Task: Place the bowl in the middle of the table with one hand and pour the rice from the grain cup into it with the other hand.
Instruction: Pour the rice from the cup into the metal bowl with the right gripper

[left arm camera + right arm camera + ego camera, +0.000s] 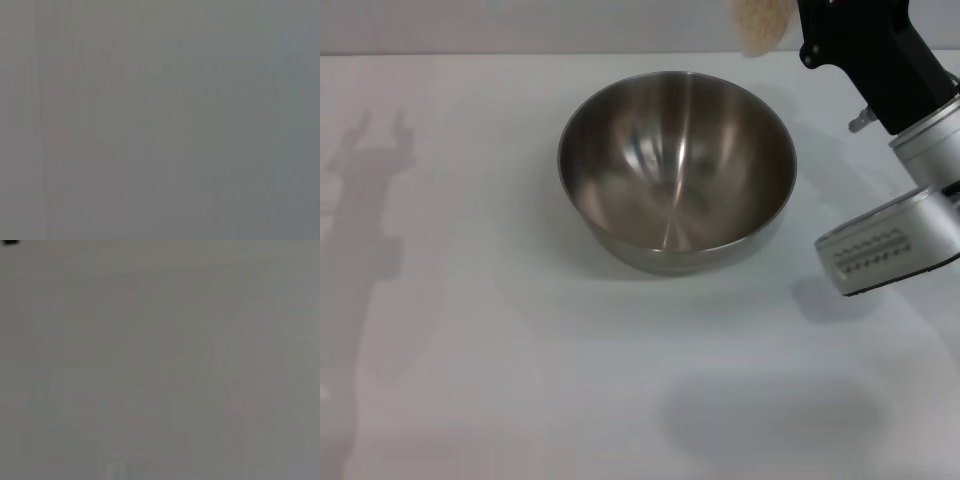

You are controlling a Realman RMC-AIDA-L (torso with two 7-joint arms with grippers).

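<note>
1. The right gripper [798,30] enters at the upper right of the head view, a black body on a silver wrist, raised above the far side of the table [470,350]. Its fingers run off the top edge of the view, so how far they are parted cannot be told.
2. Just beside that gripper, at the top edge, hangs the grain cup [762,27], only its lower part in view. It seems to be in the gripper's hold, though the contact itself is cut off.
3. The rice [760,22] shows through the cup's clear wall as a pale beige mass. The cup sits above and beyond the far right rim of the bowl.
4. The bowl [676,172] stands upright near the middle of the table, somewhat toward the far side. It is wide, shiny steel; its deep inside reflects light streaks and holds no grains.
5. Bare white tabletop lies open to the left of the bowl and across the whole near side. On the right the silver arm links crowd close to the bowl's rim.
6. The left gripper is out of the head view. Both wrist views show only a flat grey field.
</note>
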